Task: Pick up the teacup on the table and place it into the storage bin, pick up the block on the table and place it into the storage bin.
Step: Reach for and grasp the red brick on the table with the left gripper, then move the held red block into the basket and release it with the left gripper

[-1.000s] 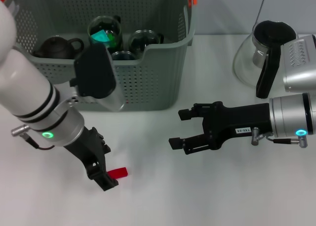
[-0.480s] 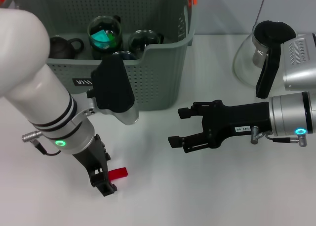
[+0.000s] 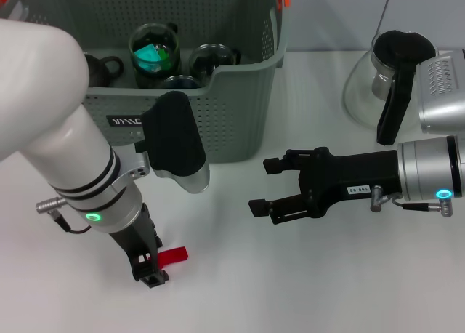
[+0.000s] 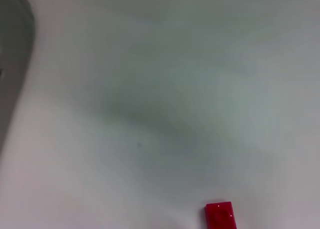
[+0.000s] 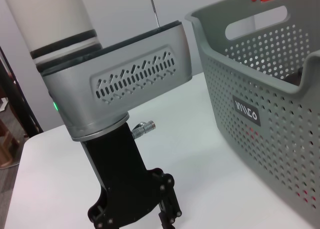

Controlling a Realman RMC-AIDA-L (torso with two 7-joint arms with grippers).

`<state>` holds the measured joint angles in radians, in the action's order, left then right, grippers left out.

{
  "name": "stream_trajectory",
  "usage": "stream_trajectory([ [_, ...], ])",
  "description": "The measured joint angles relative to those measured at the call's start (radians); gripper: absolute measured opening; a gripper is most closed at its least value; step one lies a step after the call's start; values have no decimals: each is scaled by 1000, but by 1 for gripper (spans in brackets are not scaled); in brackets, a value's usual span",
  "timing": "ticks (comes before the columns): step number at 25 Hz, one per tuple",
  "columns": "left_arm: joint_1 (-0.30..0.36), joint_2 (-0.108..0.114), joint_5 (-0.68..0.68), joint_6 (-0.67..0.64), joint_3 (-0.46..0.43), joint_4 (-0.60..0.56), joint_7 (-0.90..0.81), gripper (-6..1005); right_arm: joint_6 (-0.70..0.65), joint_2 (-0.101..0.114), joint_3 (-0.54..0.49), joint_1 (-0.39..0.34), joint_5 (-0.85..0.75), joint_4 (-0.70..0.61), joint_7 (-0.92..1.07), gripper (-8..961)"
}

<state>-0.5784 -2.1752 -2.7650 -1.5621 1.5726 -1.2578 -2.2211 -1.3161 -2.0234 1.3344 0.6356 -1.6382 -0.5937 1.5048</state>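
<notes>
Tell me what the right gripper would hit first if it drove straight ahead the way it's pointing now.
Probably the left arm. The right gripper hangs open, pointing across the table toward it, with bare tabletop between. The storage bin sits off that line; height is hard to judge.

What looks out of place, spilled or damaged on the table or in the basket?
Nothing stands out. The cups sit upright in the basket, the red block lies flat on the table beside the left gripper, and the right gripper hovers open.
</notes>
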Motion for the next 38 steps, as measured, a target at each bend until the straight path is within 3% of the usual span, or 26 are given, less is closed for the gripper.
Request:
stream_trajectory([
  [10, 0, 0, -9, 26, 11, 10, -9, 533, 0, -1, -2, -2, 0, 0, 0, 945],
  [15, -3, 0, -16, 31, 20, 12, -27, 423, 0, -2, -10, -2, 0, 0, 0, 945],
  [18, -6, 0, -24, 33, 22, 1, -42, 252, 0, -2, -11, -2, 0, 0, 0, 943],
  [25, 28, 0, 17, -36, -33, -112, -53, 183, -1, 0, -11, -2, 0, 0, 0, 940],
  [28, 61, 1, 110, -103, -143, -194, -56, 183, -6, 6, -12, -4, 0, 0, 0, 940],
  [30, 75, 4, 199, -154, -269, -219, -56, 182, -10, 11, -15, -13, 1, 0, 0, 940],
  [33, 70, 12, 338, -221, -529, -222, -33, 182, -35, 18, -38, -36, 1, -1, -5, 940],
  [34, 41, 34, 447, -246, -715, -208, -7, 182, -48, 20, -47, -43, 0, -1, -10, 940],
  [35, 41, 34, 447, -246, -715, -208, -7, 182, -61, 21, -57, -52, 1, -1, -17, 940],
  [36, 15, 58, 509, -247, -803, -189, 9, 182, -75, 22, -67, -61, 0, -1, -25, 940],
  [38, -38, 109, 612, -229, -877, -115, 32, 182, -91, 24, -84, -73, 0, -1, -34, 940],
])
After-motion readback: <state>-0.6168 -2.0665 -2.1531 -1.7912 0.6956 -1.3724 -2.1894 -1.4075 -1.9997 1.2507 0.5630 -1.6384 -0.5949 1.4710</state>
